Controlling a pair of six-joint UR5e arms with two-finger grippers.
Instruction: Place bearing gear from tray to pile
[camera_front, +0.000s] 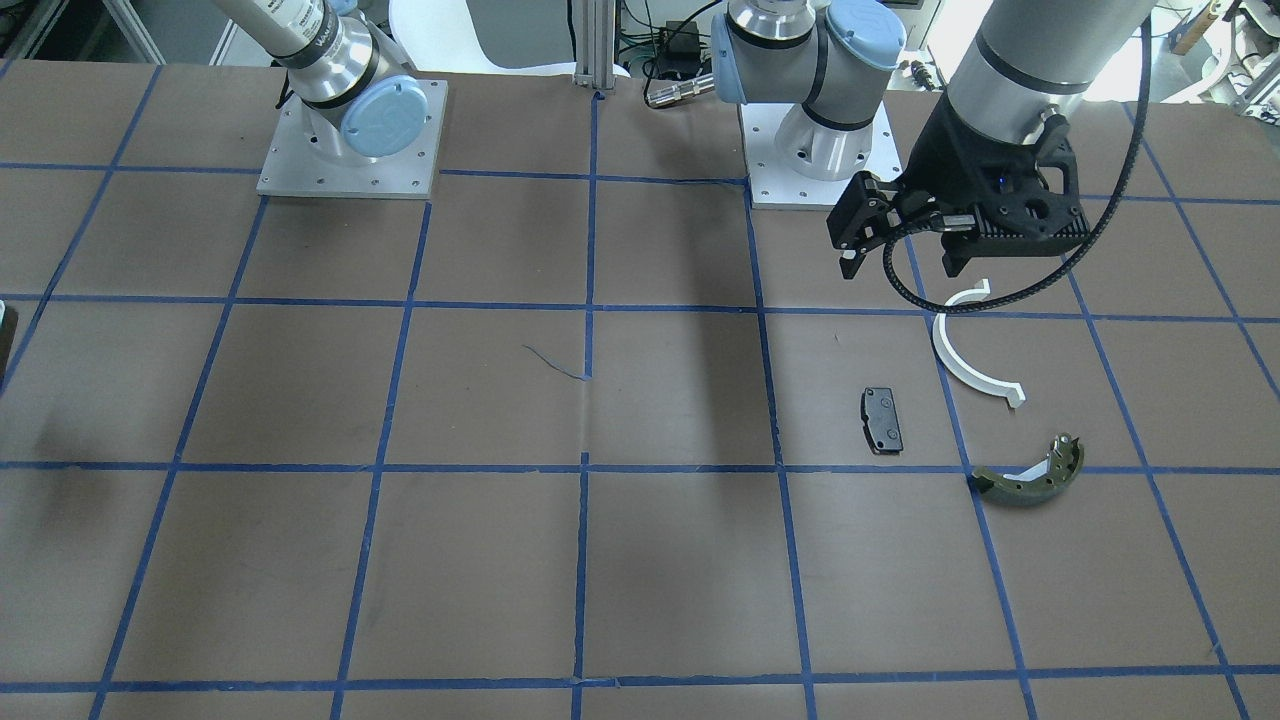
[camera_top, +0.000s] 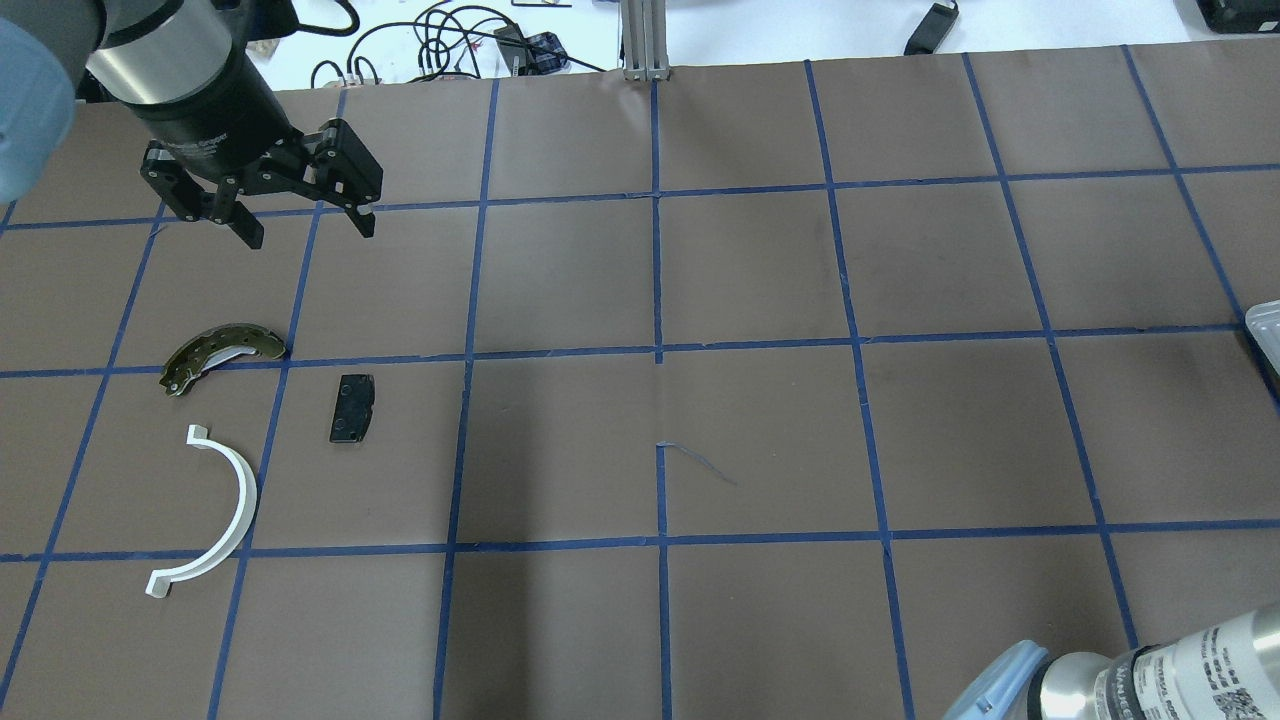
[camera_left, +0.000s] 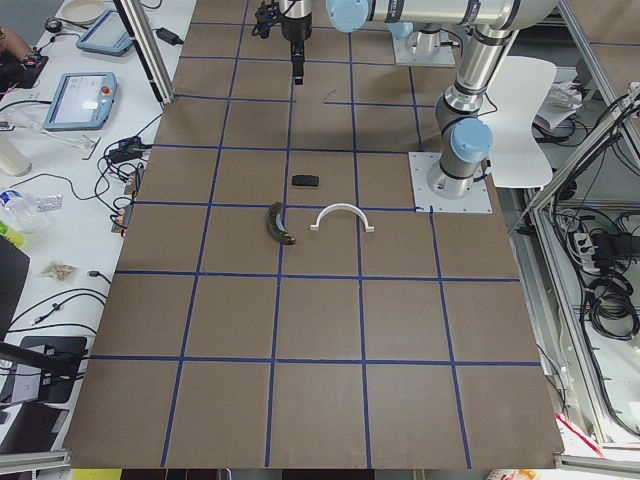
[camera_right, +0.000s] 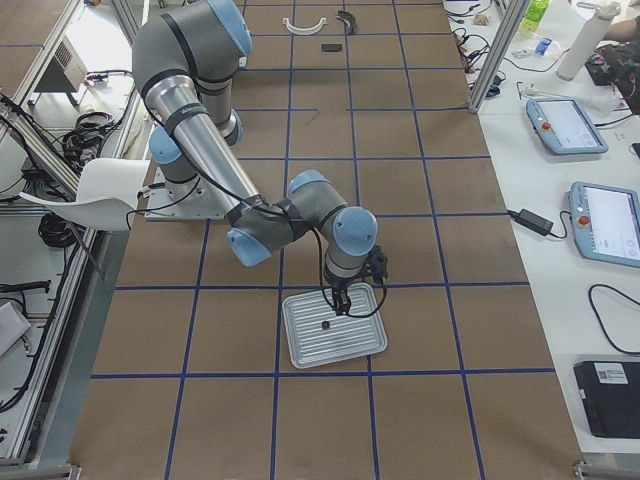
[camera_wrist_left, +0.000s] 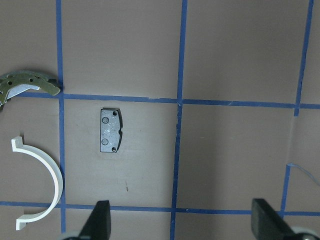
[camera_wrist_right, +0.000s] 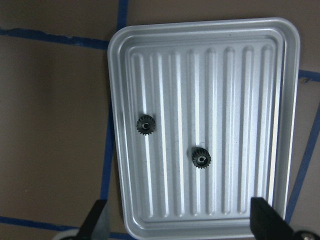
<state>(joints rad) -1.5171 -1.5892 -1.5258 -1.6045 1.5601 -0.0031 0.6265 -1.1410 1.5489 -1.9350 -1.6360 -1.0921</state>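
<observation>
- The right tool (camera_wrist_right: 180, 226) hangs over the tray (camera_wrist_right: 119, 60) with its fingers spread wide and nothing between them. The bearing gear (camera_wrist_right: 200, 158) lies flat on the ribbed tray floor just ahead of the fingers, and a second gear (camera_wrist_right: 146, 124) lies apart from it, nearer the tray's edge.
- The step in hand looks like the pick. A good one would centre the fingers on the one gear, come straight down and close across its toothed rim — the part is small and low, so an off-centre grip could skate it along the ribs.
- The drop point is far across the tabletop (camera_top: 760, 440), at the pile (camera_wrist_left: 111, 131): black pad (camera_top: 352, 408), white half-ring (camera_top: 215, 520), olive brake shoe (camera_top: 222, 352).
- The left tool (camera_top: 308, 232) hovers beside the pile, wide and empty — the carry should stay clear of it.
- There is lettering on both arms' sleeves, too small to read. I see no marks on the gears or tray.
</observation>
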